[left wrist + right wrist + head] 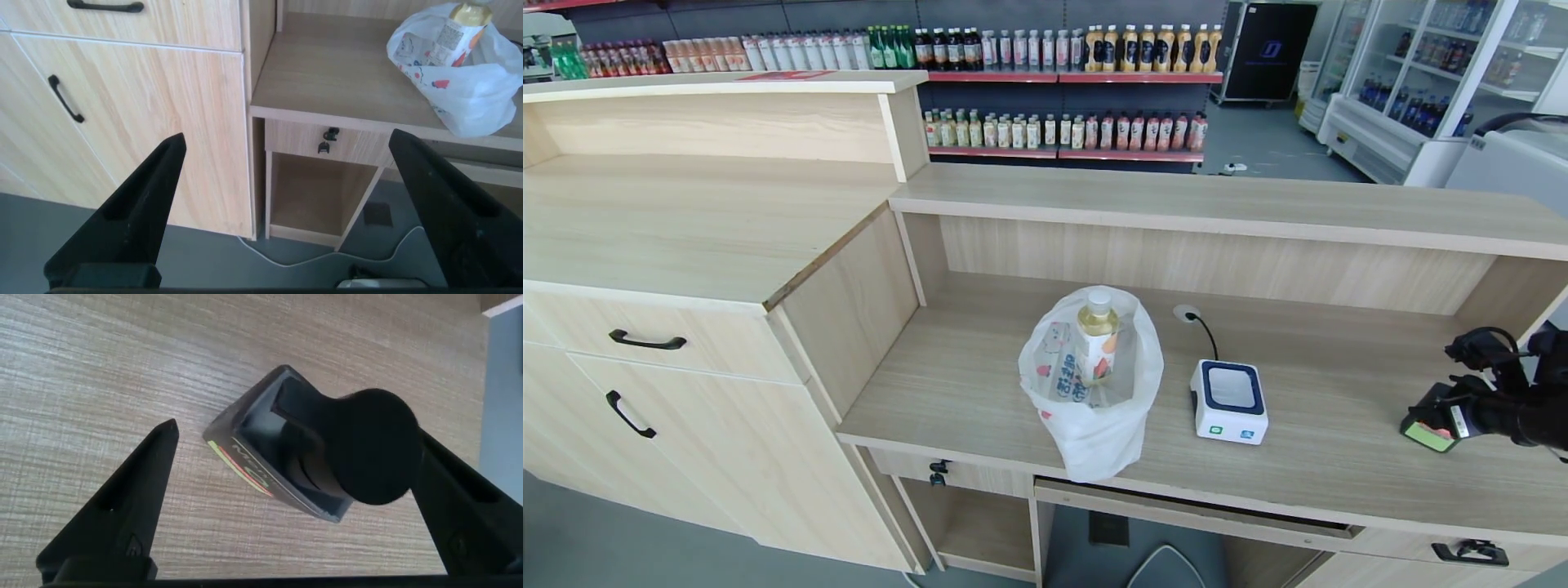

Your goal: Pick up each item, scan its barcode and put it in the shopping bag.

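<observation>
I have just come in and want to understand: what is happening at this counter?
The robot is bagging goods at a checkout counter. The bag stands open beside the scanner, with a bottle and a packet already inside. The right gripper hangs open over a dark item lying on the counter, not yet grasped. The left gripper is open, raised beside the counter.

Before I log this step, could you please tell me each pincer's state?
Left pincer: open, empty.
Right pincer: open, by the black, green-faced box-shaped item, not gripping it.
</observation>
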Robot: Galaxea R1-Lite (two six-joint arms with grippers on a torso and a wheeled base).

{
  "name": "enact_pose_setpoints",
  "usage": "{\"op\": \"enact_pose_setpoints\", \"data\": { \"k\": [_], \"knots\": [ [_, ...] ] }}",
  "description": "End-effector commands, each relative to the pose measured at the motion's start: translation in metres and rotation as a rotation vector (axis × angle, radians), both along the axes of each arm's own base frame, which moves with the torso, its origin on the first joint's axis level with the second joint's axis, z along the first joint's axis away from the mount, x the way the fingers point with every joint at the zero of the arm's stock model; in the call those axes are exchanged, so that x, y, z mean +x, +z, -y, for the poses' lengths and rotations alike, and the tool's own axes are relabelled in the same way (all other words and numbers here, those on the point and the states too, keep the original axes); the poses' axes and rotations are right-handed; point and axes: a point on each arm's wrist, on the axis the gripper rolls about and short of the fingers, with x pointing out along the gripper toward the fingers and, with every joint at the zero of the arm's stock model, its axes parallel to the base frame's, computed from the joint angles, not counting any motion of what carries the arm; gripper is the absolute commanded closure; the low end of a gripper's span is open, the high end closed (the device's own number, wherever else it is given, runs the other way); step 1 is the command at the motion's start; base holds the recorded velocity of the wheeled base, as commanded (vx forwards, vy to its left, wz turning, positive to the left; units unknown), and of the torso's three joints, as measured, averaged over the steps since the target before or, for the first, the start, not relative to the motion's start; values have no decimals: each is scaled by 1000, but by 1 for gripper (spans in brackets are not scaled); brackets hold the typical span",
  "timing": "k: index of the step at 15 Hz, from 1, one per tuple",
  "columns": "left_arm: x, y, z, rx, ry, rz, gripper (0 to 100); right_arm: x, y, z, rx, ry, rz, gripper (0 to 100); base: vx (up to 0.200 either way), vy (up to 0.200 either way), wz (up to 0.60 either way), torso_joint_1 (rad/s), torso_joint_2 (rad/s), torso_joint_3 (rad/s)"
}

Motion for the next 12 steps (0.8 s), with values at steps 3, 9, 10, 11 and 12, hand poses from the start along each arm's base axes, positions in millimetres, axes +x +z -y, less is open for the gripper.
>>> {"op": "enact_pose_setpoints", "data": {
  "k": [3,9,10,11,12],
  "knots": [
    [0,0,0,0,0,1,0,8,-13,-6,18,41,4,0,0,0,0,0,0,0],
    [0,0,0,0,0,1,0,12,-18,-15,43,85,-3,100,0,0,0,0,0,0],
    [0,0,0,0,0,1,0,11,-18,-16,43,87,-3,100,0,0,0,0,0,0],
    [0,0,0,0,0,1,0,11,-16,-16,34,93,-1,100,0,0,0,0,0,0],
    [0,0,0,0,0,1,0,13,-12,-19,24,100,12,100,0,0,0,0,0,0]
  ]
}}
